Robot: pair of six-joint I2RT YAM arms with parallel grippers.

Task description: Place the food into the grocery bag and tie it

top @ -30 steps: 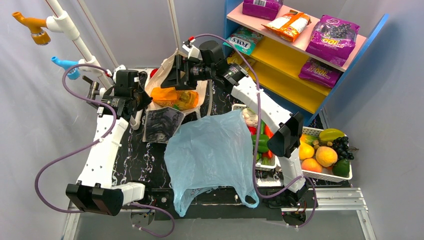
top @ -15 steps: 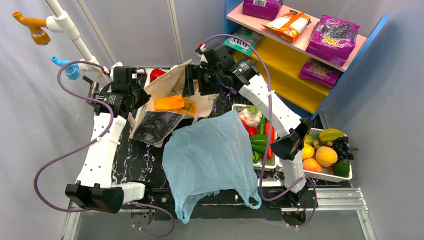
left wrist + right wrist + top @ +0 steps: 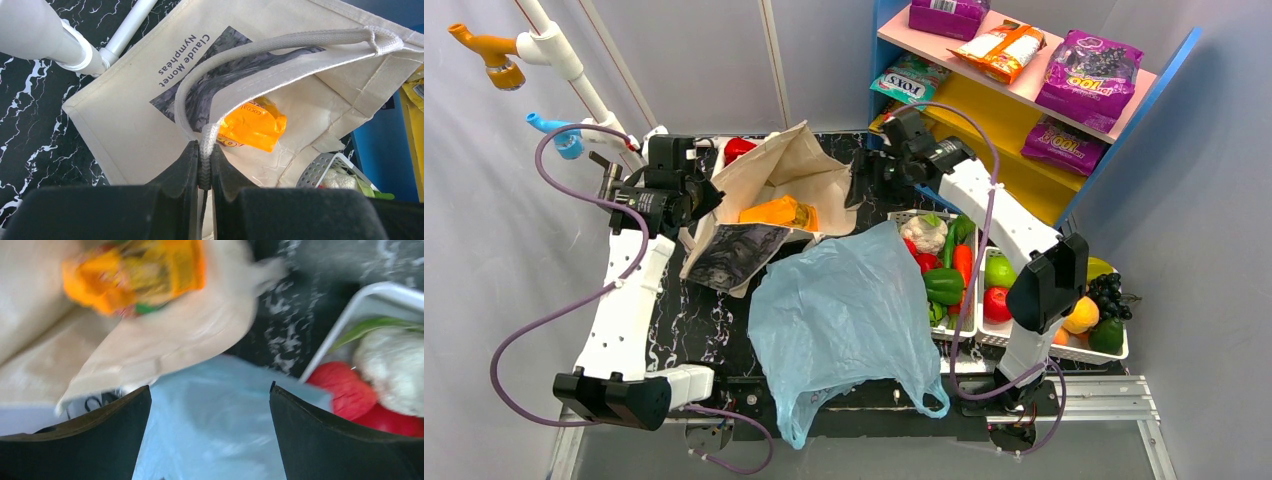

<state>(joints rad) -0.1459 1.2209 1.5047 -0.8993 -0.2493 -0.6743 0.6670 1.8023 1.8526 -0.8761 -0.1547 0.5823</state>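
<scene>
The light-blue plastic grocery bag lies flat and crumpled on the black marbled table, handle loops at the near edge. It also shows in the right wrist view. The food lies in two white baskets: red, green and white vegetables and round fruits. My right gripper is open and empty, above the bag's far edge, beside a red vegetable. My left gripper is shut on the rope handle of a beige canvas tote.
The tote holds an orange snack pack. A blue and yellow shelf with snack packs stands at the back right. A white pipe rack rises at the back left. A white fruit basket reaches the table's right edge.
My right arm has pulled back from the tote's mouth and swung right toward the vegetable basket, open. The tote has sagged more open, the orange pack inside. My left gripper keeps its hold.
</scene>
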